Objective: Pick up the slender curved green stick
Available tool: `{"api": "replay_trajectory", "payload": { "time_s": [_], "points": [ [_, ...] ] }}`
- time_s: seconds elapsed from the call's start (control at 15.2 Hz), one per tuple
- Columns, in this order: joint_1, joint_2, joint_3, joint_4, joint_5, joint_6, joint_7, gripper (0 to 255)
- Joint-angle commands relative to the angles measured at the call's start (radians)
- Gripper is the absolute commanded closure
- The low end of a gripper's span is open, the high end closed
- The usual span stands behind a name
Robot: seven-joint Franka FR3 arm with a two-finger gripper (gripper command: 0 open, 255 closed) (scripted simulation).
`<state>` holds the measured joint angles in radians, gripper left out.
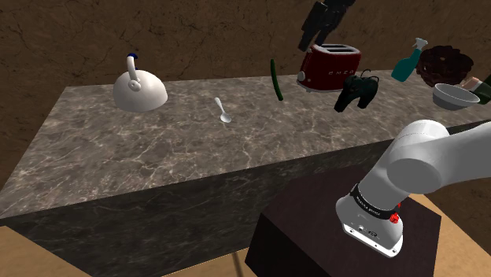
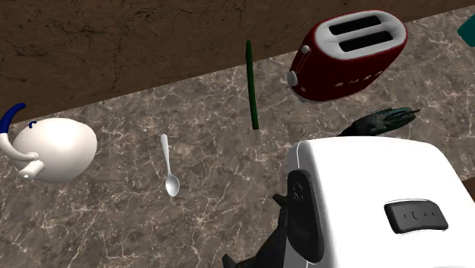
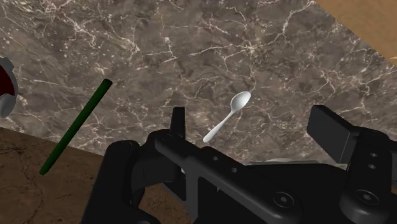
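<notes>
- Shoulder view: your gripper (image 1: 309, 39) hangs high at the top of the frame, right of centre, above the red toaster (image 1: 329, 67).
- The green stick (image 1: 276, 80) is just left of the toaster, at the back edge of the marble counter (image 1: 157, 157). Its lower end is on the stone and its upper end shows against the brown wall.
- Further left you see a white spoon (image 1: 223, 110), then a white kettle (image 1: 139, 86).
- Right of the toaster are a dark green, uneven object, a teal spray bottle (image 1: 409, 60) and a grey bowl (image 1: 455, 96).
- The arm (image 1: 417, 157) rises from the stand (image 1: 315, 236) at the lower right.

- Second exterior view: the stick (image 2: 251, 84) runs nearly vertical at upper centre, well apart from the spoon (image 2: 169, 167) to its lower left.
- The toaster (image 2: 346, 53) is near the stick, to its right, and the kettle (image 2: 49, 148) sits at the far left.
- The white arm (image 2: 380, 198) fills the lower right, with the dark green, uneven object just behind it.

- Wrist view: the gripper (image 3: 251, 114) is released, its fingers (image 3: 178, 121) standing wide apart and holding nothing.
- The spoon (image 3: 227, 116) shows between the fingers, far below on the counter.
- The stick (image 3: 75, 127) lies outside the fingers, beyond the one nearer the toaster (image 3: 5, 86). One end crosses the line where the counter meets the wall.
</notes>
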<state>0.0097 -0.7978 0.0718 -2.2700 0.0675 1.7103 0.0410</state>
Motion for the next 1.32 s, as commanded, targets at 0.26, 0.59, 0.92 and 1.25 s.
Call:
{"api": "replay_trajectory", "payload": {
  "time_s": [0.26,0.59,0.92,1.25],
  "points": [
    [-0.037,0.093,-0.027,-0.012,-0.008,0.103,0.015,0],
    [-0.080,0.222,-0.063,-0.006,-0.013,0.223,0.033,0],
    [-0.117,0.363,-0.101,0.022,-0.010,0.331,0.049,0],
    [-0.149,0.510,-0.142,0.071,0.004,0.425,0.060,0]
  ]
}}
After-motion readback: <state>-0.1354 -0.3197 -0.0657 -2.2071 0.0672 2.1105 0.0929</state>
